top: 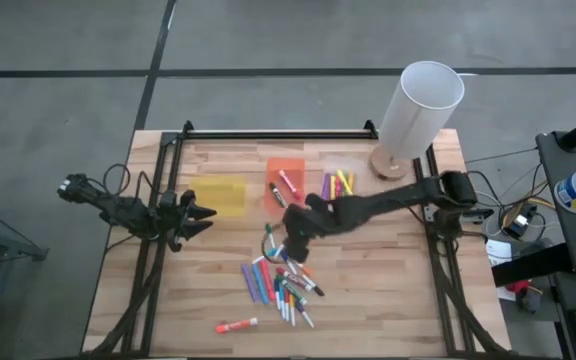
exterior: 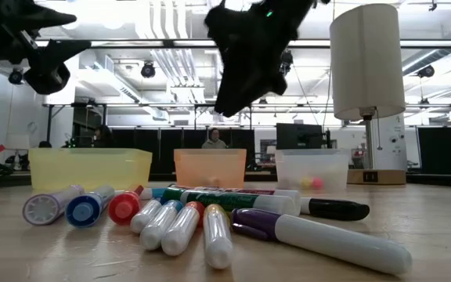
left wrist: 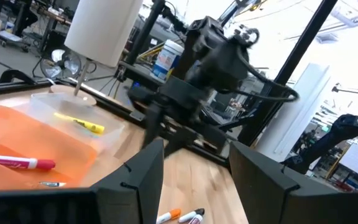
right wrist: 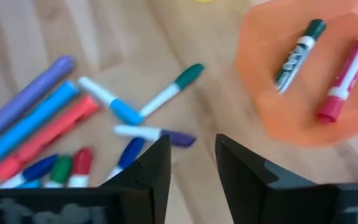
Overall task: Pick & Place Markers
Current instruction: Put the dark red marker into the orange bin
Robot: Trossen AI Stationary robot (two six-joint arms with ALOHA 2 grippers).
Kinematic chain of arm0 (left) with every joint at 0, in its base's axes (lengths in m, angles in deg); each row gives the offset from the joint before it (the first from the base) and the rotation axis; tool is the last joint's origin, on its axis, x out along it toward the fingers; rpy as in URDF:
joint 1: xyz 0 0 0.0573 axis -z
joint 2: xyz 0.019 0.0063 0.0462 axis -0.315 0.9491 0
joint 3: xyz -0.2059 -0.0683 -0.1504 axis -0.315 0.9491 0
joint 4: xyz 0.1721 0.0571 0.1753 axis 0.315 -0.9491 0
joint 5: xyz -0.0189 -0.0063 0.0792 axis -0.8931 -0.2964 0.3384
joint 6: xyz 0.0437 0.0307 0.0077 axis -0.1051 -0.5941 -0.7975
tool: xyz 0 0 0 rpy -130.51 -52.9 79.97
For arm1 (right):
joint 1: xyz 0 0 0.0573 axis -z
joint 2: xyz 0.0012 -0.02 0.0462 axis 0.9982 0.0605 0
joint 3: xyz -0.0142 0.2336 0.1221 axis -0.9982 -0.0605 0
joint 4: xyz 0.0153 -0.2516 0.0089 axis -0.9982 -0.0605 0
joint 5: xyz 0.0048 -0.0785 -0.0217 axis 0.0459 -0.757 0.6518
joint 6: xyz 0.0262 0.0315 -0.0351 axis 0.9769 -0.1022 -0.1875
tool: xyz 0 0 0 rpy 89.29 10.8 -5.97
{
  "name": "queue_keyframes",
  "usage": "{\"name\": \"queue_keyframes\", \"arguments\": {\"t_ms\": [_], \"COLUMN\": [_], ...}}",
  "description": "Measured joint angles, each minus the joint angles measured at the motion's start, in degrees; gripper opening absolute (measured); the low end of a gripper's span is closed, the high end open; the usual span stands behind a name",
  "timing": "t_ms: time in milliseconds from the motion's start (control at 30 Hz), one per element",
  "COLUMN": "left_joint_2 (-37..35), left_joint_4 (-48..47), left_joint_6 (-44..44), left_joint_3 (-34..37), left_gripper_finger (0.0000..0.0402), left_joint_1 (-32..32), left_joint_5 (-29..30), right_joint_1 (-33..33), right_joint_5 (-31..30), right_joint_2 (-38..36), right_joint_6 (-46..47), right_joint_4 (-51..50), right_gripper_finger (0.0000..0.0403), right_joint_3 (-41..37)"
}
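Several markers (top: 278, 285) lie in a loose pile on the wooden table, near its front edge; the low view shows them close up (exterior: 186, 223). One red-and-white marker (top: 236, 325) lies apart at the front left. My right gripper (top: 290, 245) hangs above the pile's far end, just in front of the orange bin (top: 286, 178). It is open, with nothing between its fingers (right wrist: 191, 162). The orange bin holds a green-capped marker (right wrist: 297, 55) and a red one (right wrist: 347, 74). My left gripper (top: 208, 213) waits open at the table's left, beside the yellow bin (top: 223, 195).
A clear bin (top: 338, 185) with yellow and pink markers stands right of the orange bin. A tall white lamp (top: 420, 105) on a round wooden base stands at the far right corner. Bare wood lies left of the pile and at the near right.
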Motion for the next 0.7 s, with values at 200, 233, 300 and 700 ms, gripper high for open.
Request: {"name": "queue_keyframes", "arguments": {"t_ms": [200, 233, 300, 700], "left_joint_2": [8.31, 10.05, 14.08, 44.61], "left_joint_4": [0.03, 0.01, 0.07, -2.58], "left_joint_6": [1.05, 1.12, 1.11, -6.35], "left_joint_3": [-4.06, -4.83, -6.64, -25.10], "left_gripper_finger": [0.0179, 0.0179, 0.0179, 0.0179], "left_joint_1": [0.00, -0.02, -0.02, -1.56], "left_joint_5": [0.15, 0.16, 0.33, -4.63], "right_joint_1": [-5.70, -6.50, -8.06, -12.08], "right_joint_5": [-1.79, -1.79, -1.81, -0.27], "right_joint_2": [-6.37, -7.97, -11.28, -25.81], "right_joint_6": [-3.73, -4.88, -7.88, -13.89], "right_joint_4": [17.18, 21.10, 28.98, 50.11], "right_gripper_finger": [0.0091, 0.0087, 0.0080, 0.0064], "right_joint_3": [-11.63, -13.96, -18.33, -36.62]}}
